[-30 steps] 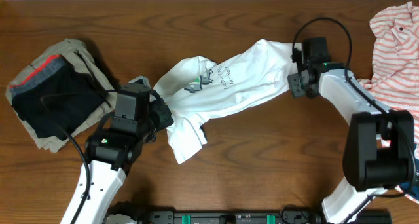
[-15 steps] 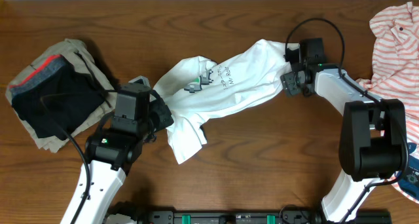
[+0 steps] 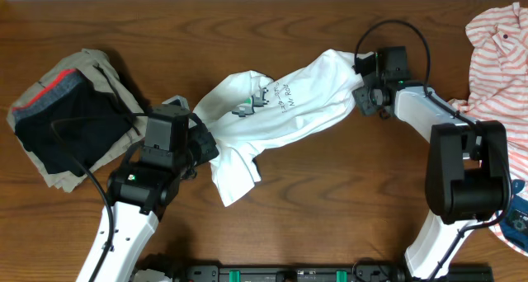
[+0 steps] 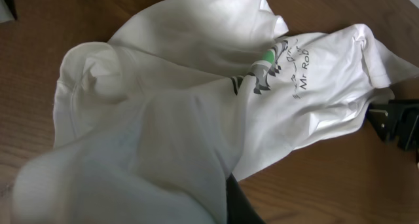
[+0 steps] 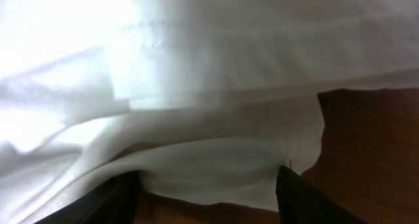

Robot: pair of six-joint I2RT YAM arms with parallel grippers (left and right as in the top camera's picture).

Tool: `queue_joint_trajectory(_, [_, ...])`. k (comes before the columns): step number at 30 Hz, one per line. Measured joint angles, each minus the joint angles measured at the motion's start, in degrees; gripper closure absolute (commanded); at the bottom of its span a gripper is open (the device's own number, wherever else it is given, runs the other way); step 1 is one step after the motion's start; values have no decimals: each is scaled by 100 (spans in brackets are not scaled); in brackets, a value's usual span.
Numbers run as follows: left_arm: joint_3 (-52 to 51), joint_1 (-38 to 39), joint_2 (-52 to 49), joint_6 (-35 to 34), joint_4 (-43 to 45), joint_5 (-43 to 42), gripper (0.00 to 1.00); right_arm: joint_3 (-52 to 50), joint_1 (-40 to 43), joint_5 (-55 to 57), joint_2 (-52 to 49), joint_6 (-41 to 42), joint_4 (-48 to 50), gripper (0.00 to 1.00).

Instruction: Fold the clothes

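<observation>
A white T-shirt (image 3: 280, 109) with a small green and black print lies crumpled and stretched across the middle of the wooden table. My left gripper (image 3: 205, 146) is shut on the shirt's lower left end. In the left wrist view the cloth (image 4: 196, 86) covers the jaws, and only one dark finger (image 4: 239, 204) shows. My right gripper (image 3: 363, 84) is at the shirt's right end. In the right wrist view its fingers (image 5: 209, 198) are spread wide with the shirt's hem (image 5: 216, 165) lying between them, not clamped.
A stack of dark, red and beige clothes (image 3: 66, 117) sits at the left side of the table. An orange and white striped shirt (image 3: 499, 51) lies at the far right. Bare wood (image 3: 346, 199) is in front of the white shirt.
My right gripper has moved up and to the left, closer onto the shirt's right end. The left arm and the shirt's left part have not moved.
</observation>
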State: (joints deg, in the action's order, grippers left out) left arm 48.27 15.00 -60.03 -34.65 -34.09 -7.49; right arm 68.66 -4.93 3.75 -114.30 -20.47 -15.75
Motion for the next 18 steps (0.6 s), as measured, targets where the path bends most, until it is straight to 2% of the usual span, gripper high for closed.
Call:
queue_joint_trajectory(1, [0,0,0,0,0,0,93,2,17,-13,-11,39,46,38])
queue_joint_trajectory(4, [0,0,0,0,0,0,93,26,107,-74,-68,177,131,56])
queue_joint_trajectory(7, [0,0,0,0,0,0,93,28,234,-98,-94,308,144,65])
queue_joint_trajectory(10, [0,0,0,0,0,0,92,31,313,-96,-96,337,87,83])
queue_joint_trajectory(11, [0,0,0,0,-2,0,93,35,321,-70,-96,400,39,92])
queue_joint_trajectory(12, [0,0,0,0,0,0,92,35,328,-81,-98,391,33,96])
queue_joint_trajectory(18, [0,0,0,0,0,0,92,55,330,-55,-109,579,-61,99])
